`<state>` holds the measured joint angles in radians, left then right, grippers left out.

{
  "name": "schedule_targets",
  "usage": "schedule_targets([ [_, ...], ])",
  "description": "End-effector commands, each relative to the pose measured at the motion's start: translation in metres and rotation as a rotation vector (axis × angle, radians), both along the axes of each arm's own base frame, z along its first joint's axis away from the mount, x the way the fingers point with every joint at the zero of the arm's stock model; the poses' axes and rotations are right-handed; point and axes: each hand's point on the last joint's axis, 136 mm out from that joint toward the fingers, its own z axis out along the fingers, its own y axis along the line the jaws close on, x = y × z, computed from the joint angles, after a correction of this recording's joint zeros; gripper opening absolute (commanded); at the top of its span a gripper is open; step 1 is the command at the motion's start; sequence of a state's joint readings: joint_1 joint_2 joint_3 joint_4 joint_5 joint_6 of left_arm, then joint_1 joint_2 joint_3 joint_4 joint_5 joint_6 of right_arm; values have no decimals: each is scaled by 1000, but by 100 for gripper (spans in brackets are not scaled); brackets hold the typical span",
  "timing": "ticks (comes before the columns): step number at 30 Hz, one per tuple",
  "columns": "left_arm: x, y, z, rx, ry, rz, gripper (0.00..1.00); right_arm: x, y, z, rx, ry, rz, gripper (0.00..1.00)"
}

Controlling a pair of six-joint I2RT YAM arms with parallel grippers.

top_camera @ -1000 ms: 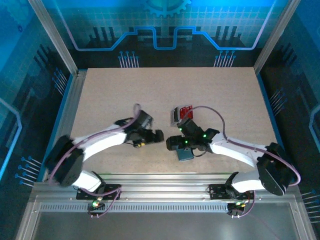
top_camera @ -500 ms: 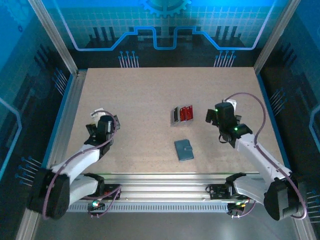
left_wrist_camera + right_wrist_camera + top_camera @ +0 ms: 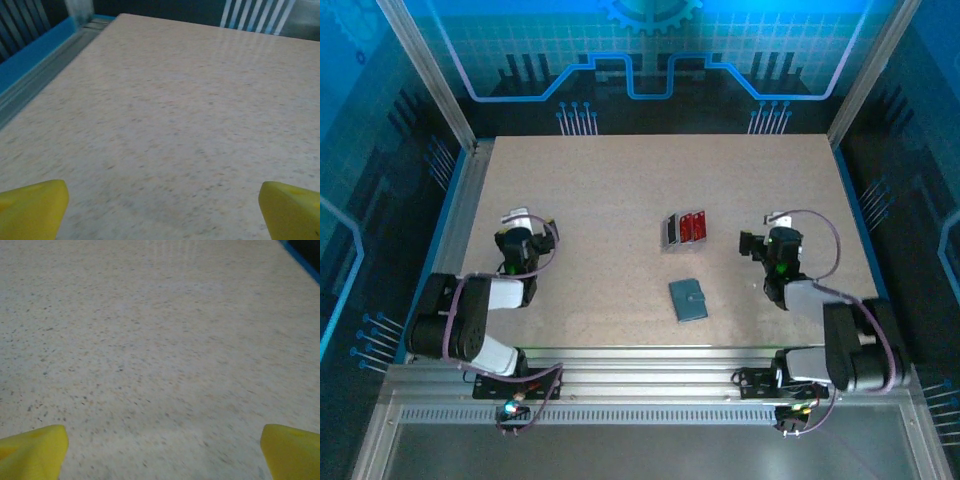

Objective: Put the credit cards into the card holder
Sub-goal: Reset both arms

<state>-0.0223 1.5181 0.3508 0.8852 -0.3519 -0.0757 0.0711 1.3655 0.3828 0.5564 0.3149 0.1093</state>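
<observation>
Speckled table [image 3: 600,190]: red, silver-grey credit cards [image 3: 685,228], slate-blue card holder [image 3: 688,299]; left gripper [image 3: 162,202], right gripper [image 3: 162,442] spread empty.

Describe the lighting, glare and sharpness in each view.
Top external: blue glow around an evenly lit table, credit cards and card holder small but distinct. Left wrist: striped glare at the table's far end, yellow fingertips soft-edged. Right wrist: fainter glare at the top, near speckle blurred.

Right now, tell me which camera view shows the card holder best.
The top external view: the card holder lies whole and flat on the table, just nearer than the credit cards. The left and right wrist views face speckled tabletop between their wide-apart yellow fingers, so they are no help with it.
</observation>
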Motion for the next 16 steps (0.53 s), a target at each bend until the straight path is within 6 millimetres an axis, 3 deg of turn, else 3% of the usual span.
schedule_targets([
  [1,6,-11,8,-21,-37,-71,99,32,19,19,5,-93,123,100],
  [3,8,-17,12,19,-80,-100,99,33,29,13,2,-93,177,100],
  [6,12,-30,9,45,-41,-145,99,31,26,12,-4,-115,162,100],
  [16,14,-32,9,29,-37,-172,99,32,28,13,-23,-113,160,100],
])
